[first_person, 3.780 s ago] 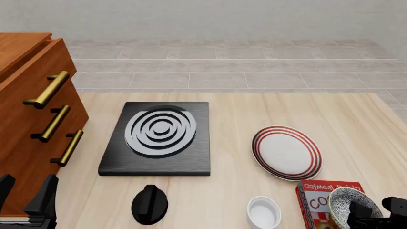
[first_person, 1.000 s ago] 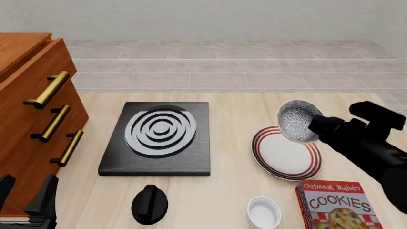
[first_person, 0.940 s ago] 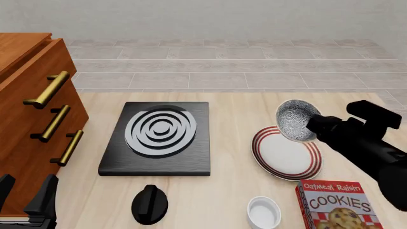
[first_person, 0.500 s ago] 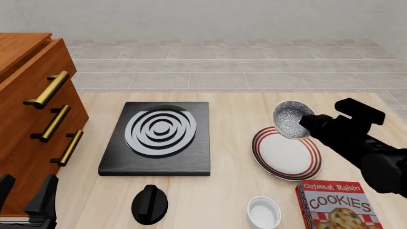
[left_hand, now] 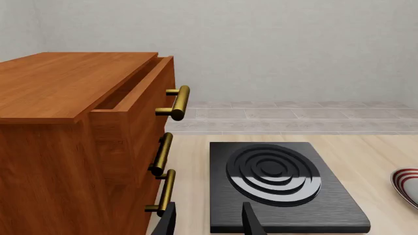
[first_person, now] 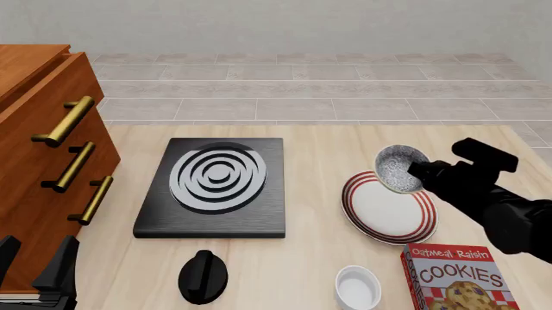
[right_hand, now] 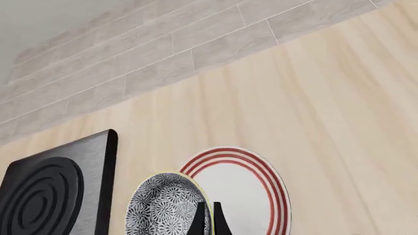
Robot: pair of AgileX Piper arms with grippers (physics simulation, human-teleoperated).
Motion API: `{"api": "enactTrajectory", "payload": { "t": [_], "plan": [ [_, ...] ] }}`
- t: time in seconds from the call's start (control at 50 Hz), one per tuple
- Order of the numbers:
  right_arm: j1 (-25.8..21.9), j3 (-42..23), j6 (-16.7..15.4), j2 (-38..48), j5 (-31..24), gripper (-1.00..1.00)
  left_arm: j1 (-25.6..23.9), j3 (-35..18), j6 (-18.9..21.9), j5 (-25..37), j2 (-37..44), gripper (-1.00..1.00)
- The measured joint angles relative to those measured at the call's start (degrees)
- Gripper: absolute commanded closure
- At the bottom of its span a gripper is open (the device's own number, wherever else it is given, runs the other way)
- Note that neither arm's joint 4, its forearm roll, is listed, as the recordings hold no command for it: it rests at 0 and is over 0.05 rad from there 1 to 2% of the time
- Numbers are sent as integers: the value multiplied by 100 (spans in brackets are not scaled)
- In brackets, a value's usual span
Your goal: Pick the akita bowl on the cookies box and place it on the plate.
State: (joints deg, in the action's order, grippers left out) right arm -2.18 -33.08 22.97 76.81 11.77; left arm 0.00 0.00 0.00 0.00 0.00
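The right pincer (first_person: 417, 172) grips the rim of the akita bowl (first_person: 399, 168), its two fingers pinched narrowly on the bowl's edge, as the right wrist view shows with the fingertips (right_hand: 197, 221) close together over the speckled wall. In the front view the bowl is tilted, its open side facing toward the left and the camera, and it sits over the far edge of the plate (first_person: 375, 212); whether it touches the plate cannot be told. The plate lies on the desk (first_person: 319, 148) to the right of the black square stove (first_person: 164, 216), and the cookies box (first_person: 457, 279) lies nearer the camera, at the right front corner, with nothing on top of it. A small white ramekin (first_person: 357, 287) stands just left of the box, and a black knob (first_person: 203, 276) lies in front of the stove. The left pincer (left_hand: 207, 221) hangs low at the front left beside the wooden drawer cabinet (first_person: 39, 161), its fingers spread apart and holding nothing.
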Motion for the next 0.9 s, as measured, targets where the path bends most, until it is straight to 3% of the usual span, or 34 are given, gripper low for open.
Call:
{"api": "enactTrajectory", "payload": {
  "t": [0.9],
  "plan": [
    [209, 94, -137, 854, 552, 100, 0, 0, 0, 0, 0, -100]
  ]
}}
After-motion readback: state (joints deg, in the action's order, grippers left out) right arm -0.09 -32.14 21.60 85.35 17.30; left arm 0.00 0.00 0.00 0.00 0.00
